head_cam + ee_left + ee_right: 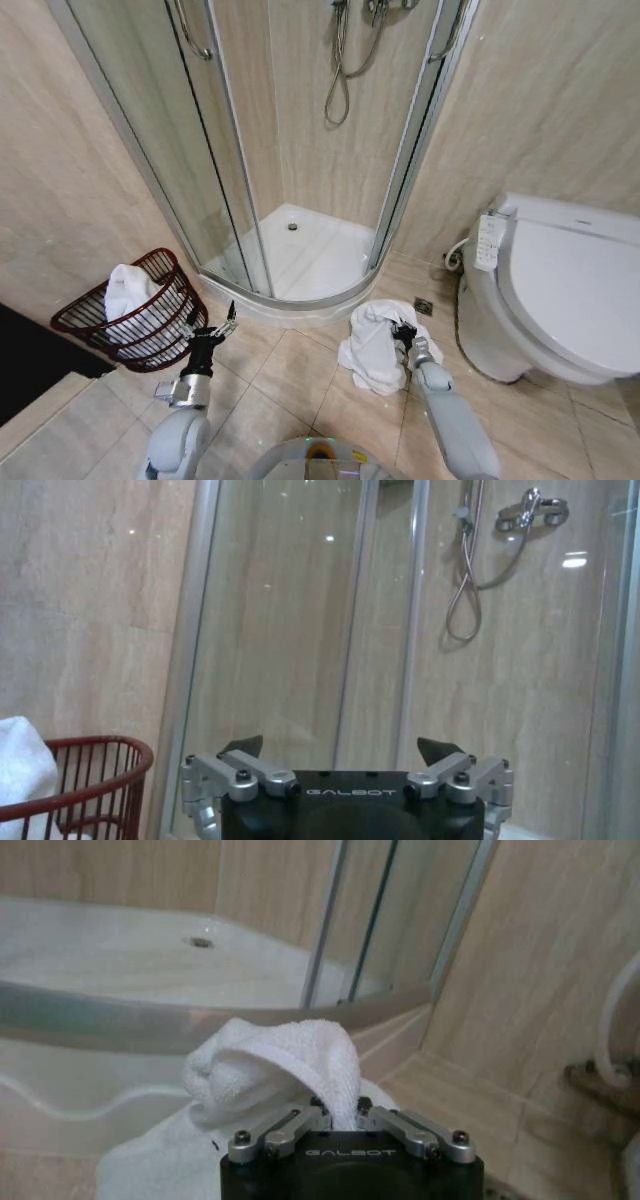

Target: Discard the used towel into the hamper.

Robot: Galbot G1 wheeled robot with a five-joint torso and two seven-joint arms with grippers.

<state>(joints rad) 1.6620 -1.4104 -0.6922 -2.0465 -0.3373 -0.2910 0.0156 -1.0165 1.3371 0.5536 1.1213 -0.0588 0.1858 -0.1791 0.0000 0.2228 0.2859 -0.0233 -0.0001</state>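
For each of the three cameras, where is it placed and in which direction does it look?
Head view: high on the robot, looking down at the floor, the shower, the hamper, the towel; both arms show.
Left wrist view: behind the open left hand, facing the shower glass beside the hamper rim.
Right wrist view: behind the right hand, shut on the towel, facing the shower tray.
Shared: head and right wrist views both show the towel; head and left wrist views, the hamper.

Even indoor light; soft wrist-view blur
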